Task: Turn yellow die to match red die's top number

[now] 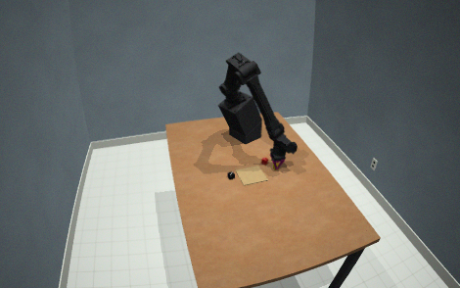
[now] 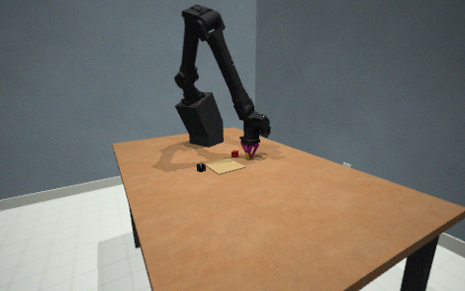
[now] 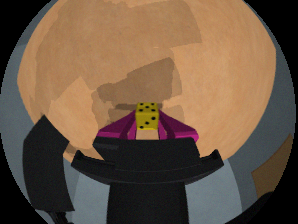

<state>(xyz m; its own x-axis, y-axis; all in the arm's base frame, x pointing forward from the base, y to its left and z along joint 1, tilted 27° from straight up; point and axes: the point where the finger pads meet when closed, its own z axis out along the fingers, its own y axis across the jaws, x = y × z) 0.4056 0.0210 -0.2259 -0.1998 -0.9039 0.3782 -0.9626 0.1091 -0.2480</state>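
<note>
The yellow die (image 3: 147,116) sits between my purple fingers in the wrist view, with black pips on the face toward the camera. My gripper (image 1: 277,165) is shut on it, low over the table just right of the tan mat (image 1: 252,175). The gripper also shows in the exterior view (image 2: 249,153), with a bit of yellow between the fingertips. The red die (image 1: 264,161) lies on the table just left of the gripper, off the mat; it also shows in the exterior view (image 2: 234,153). Its top number is too small to read.
A black die (image 1: 230,175) lies on the table left of the mat, also seen in the exterior view (image 2: 201,167). The arm's black base (image 1: 240,118) stands at the back of the table. The mat (image 2: 226,165) lies flat.
</note>
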